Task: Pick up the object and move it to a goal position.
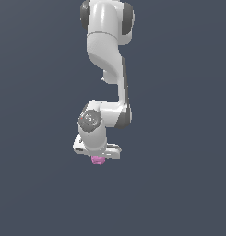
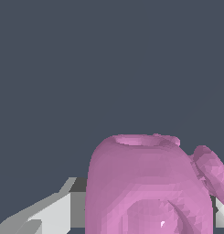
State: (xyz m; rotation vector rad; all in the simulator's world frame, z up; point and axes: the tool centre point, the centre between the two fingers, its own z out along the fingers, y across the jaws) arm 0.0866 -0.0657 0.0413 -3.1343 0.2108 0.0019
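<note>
The gripper (image 1: pixel 98 156) seems clenched on the pink object (image 1: pixel 98 160); it looks light, rigid, lumpy; best held across its rounded body (image 2: pixel 145 183).

the white robot arm (image 1: pixel 107 69) hangs downward, its gripper (image 1: pixel 98 156) pointing down, with the small pink-magenta lumpy object (image 1: pixel 98 160) showing just beneath it.
</note>
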